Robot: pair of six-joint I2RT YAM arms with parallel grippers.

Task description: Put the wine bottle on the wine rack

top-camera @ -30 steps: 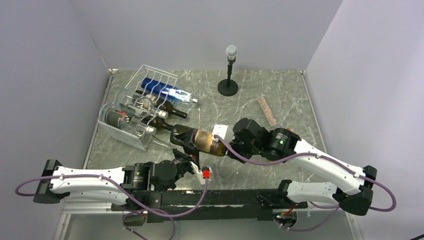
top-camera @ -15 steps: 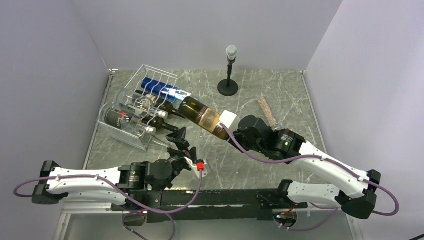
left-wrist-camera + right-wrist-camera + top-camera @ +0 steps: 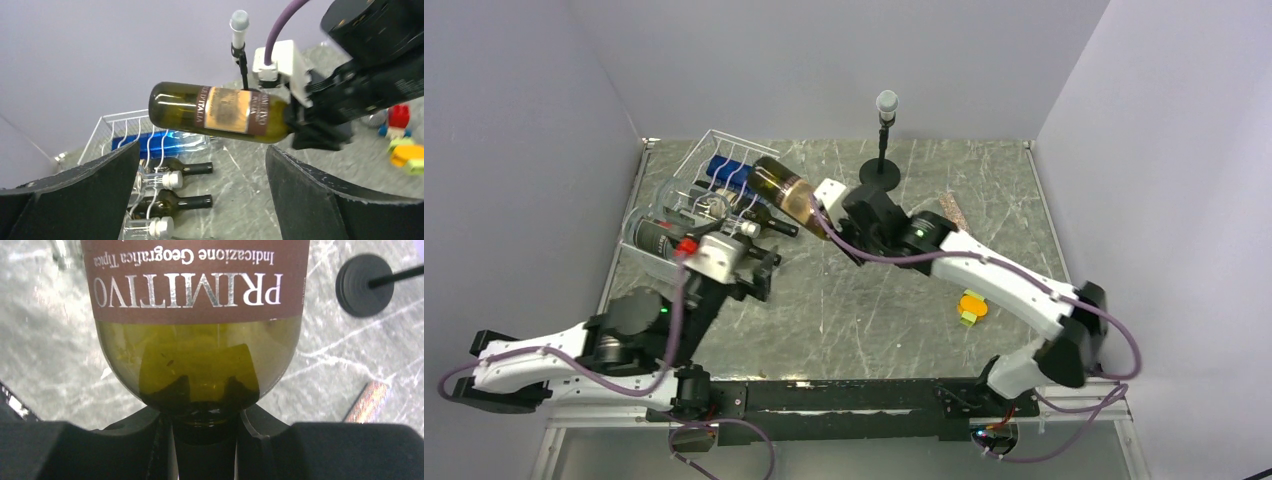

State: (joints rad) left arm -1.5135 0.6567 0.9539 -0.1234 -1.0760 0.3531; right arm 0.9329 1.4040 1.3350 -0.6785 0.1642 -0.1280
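My right gripper [image 3: 205,429] pinches the wine bottle [image 3: 784,188] by its neck. It hangs at the two o'clock corner of the wine rack [image 3: 742,143], seemingly not seated yet. My left gripper [image 3: 762,272] is spread, empty.

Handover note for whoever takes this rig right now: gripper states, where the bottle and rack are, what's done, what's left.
Right gripper: shut on the neck of the wine bottle, which is held in the air roughly level, base pointing at the rack.
Left gripper: open and empty, at the near side of the rack.
Wine rack: far left of the table; other bottles lie in it, among them a blue bottle.
Done: bottle grasped and lifted, now beside the rack.
Left: lower it into a free groove, open the right gripper, back away.
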